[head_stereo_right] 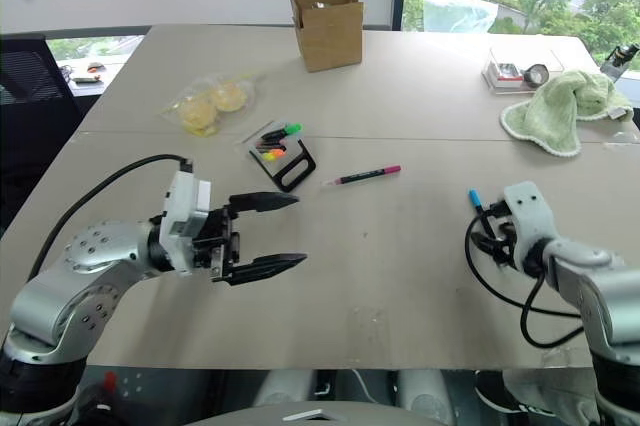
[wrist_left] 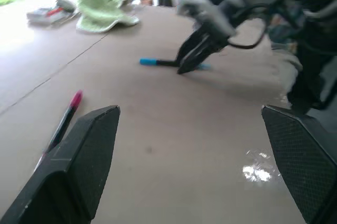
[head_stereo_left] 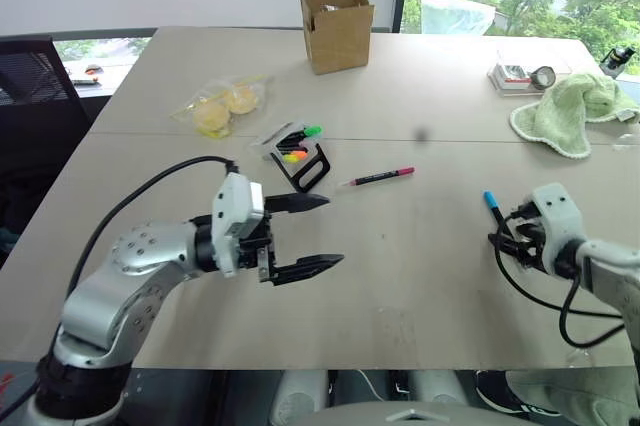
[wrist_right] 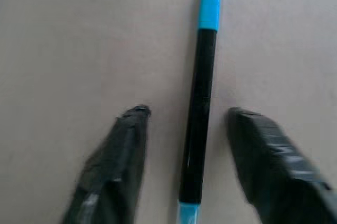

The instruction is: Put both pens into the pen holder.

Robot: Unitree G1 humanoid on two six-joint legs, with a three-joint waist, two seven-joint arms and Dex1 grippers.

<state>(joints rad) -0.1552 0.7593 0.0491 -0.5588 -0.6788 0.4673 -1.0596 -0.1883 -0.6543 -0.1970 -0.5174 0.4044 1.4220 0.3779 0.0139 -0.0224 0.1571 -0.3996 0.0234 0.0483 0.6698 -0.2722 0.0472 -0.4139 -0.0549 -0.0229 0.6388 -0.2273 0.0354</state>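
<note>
The pen with magenta ends (head_stereo_left: pixel 380 177) lies flat mid-table, just right of the small black pen holder (head_stereo_left: pixel 305 168). My left gripper (head_stereo_left: pixel 332 231) hovers open in front of the holder, pointing right, with nothing between its fingers (wrist_left: pixel 79 166). The blue-capped pen (wrist_right: pixel 202 103) lies on the table at the right, its cap (head_stereo_left: pixel 493 201) pointing away from me. My right gripper (head_stereo_left: pixel 505 236) is down over it, open. Its fingers (wrist_right: pixel 118 155) straddle the barrel with a gap on each side.
Green, yellow and orange markers (head_stereo_left: pixel 297 142) sit in the holder. A bag of yellow items (head_stereo_left: pixel 220 111) is left of them. Further back stands a cardboard box (head_stereo_left: pixel 337 28). At the back right are a green cloth (head_stereo_left: pixel 575 111) and small clutter (head_stereo_left: pixel 520 73).
</note>
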